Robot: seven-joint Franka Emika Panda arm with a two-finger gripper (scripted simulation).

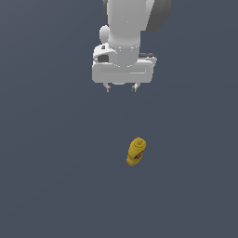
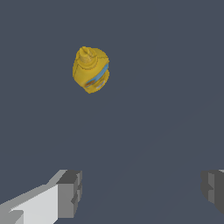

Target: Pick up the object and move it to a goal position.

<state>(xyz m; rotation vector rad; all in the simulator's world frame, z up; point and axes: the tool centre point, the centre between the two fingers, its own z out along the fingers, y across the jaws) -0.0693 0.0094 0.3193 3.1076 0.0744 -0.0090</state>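
Note:
The small yellow squeeze bottle (image 1: 135, 151) with a yellow nozzle cap and a blue-and-red label stands on the dark grey floor, leaning slightly. It also shows in the wrist view (image 2: 90, 69), seen from above its cap. My gripper (image 1: 121, 88) hangs well above the floor, off from the bottle toward the exterior view's top. It is open and empty, with its two fingers (image 2: 70, 192) set wide apart in the wrist view (image 2: 140, 190). The bottle lies outside the gap between the fingers.
The white arm (image 1: 125, 28) comes down from the top of the exterior view. The dark grey floor (image 1: 56, 176) spreads plain and flat around the bottle.

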